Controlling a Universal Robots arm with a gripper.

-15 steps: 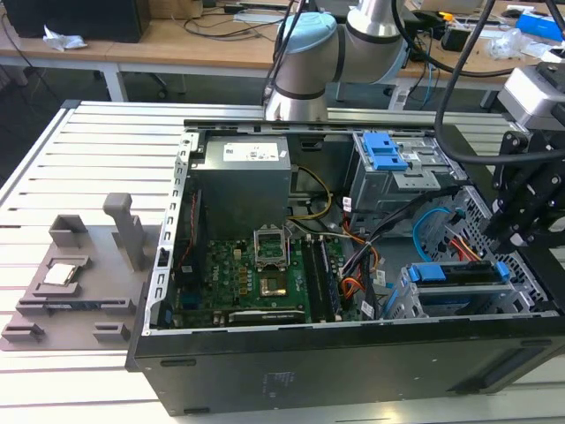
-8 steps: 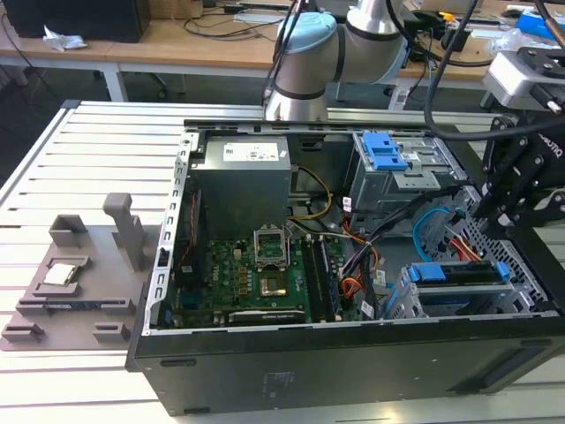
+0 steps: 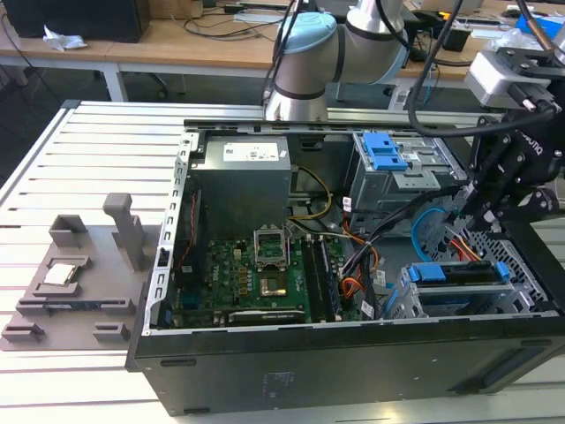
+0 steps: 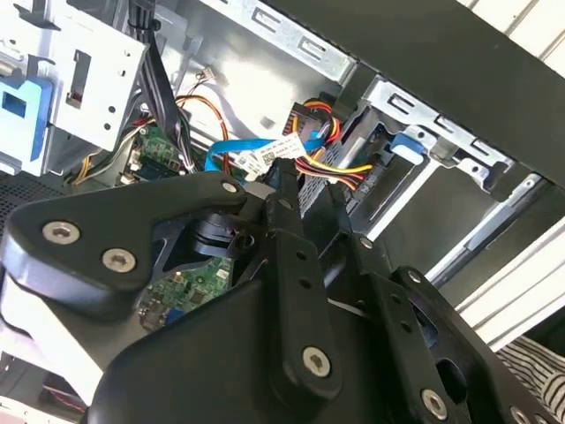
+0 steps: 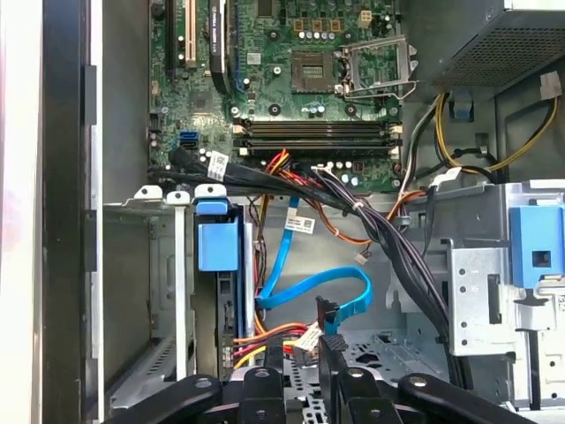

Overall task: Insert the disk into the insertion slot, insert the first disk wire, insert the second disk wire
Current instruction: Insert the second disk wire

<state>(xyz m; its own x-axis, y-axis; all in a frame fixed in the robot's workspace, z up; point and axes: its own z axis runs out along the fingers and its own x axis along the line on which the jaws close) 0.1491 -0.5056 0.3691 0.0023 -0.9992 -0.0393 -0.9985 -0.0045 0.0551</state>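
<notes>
White desk (image 3: 53,159) holds the open case (image 3: 265,380), where the gripper (image 5: 298,358), part open, is at the first wire (image 5: 265,336), the disk (image 5: 217,247) sitting in the slot (image 3: 402,300) beyond; this wire should, I think, go in straight, not tilted.

The disk (image 3: 459,272) sits in the slot (image 3: 408,302), blue carrier showing. Just behind the slot the gripper (image 3: 474,216) reaches down into the case (image 3: 265,380), close to the blue cable (image 3: 422,226) and the red-orange wires (image 3: 461,244). Farther behind the slot stands the grey bay (image 3: 417,177).
</notes>
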